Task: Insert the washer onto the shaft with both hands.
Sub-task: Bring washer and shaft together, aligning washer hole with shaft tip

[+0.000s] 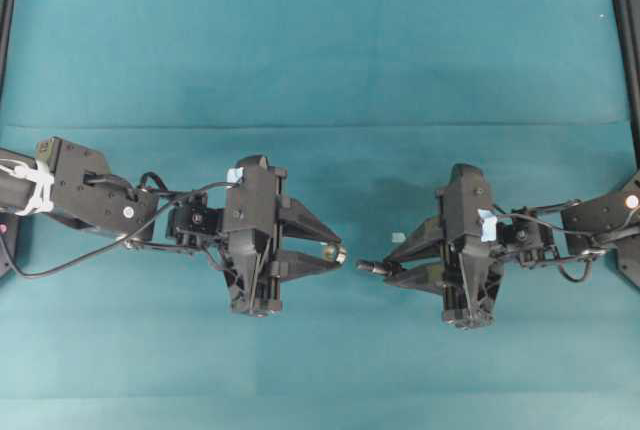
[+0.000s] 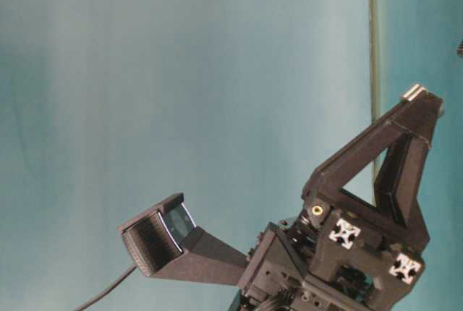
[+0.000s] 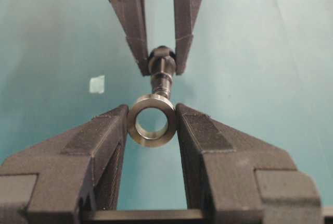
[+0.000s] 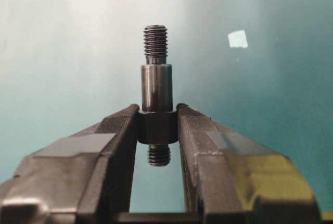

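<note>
Left gripper (image 3: 152, 122) pinches washer (image 3: 151, 120) (shaft (image 3: 161, 73) just beyond).

Nothing to read here: no lettering, number, brand or sign shows on either arm, on the metal parts or on the teal counter (image 1: 320, 50), and the pale tape scrap (image 4: 238, 38) lying on it is blank in both wrist views
</note>
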Robot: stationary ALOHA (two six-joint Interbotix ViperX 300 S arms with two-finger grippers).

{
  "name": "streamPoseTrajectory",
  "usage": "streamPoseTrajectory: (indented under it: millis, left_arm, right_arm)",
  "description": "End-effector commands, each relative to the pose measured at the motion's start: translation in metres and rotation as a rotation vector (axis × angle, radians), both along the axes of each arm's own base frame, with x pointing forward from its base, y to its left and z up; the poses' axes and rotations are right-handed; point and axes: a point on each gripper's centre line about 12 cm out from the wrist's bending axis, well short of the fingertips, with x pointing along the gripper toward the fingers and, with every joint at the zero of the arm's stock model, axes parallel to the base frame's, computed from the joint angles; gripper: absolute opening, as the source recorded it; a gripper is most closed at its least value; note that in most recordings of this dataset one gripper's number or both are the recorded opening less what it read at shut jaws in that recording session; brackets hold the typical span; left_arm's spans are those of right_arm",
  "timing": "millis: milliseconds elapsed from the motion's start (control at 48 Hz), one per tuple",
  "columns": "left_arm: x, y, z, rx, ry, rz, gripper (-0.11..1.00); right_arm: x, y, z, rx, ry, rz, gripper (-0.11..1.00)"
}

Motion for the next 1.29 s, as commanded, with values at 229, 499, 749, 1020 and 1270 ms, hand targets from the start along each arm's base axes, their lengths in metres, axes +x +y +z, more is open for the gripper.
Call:
streamPoseTrajectory:
  millis: [229,499,749,1020,1270]
  left_arm:
    - [0.004,-0.002,0.005,-0.001,-0.024,-0.005,0.35]
    - [0.006,-0.002,0.004,-0.003,-0.029,-0.004,0.35]
    - [0.007,-0.002,0.003,-0.003,-0.029,-0.004,0.35]
    - [0.009,-0.002,0.003,-0.002,-0.031,-0.005,0.35]
    - [0.013,-0.002,0.002,-0.002,-0.031,-0.005,0.35]
  right_arm:
    - [0.01,-0.002,0.008,0.014,-0.049,-0.018,0.0]
    - [0.014,-0.003,0.008,0.014,-0.056,-0.021,0.0]
    - [0.016,-0.005,0.01,0.017,-0.077,-0.029,0.0]
    - [0.016,-0.006,0.011,0.017,-0.08,-0.033,0.0]
    - [0.018,-0.006,0.012,0.017,-0.088,-0.033,0.0]
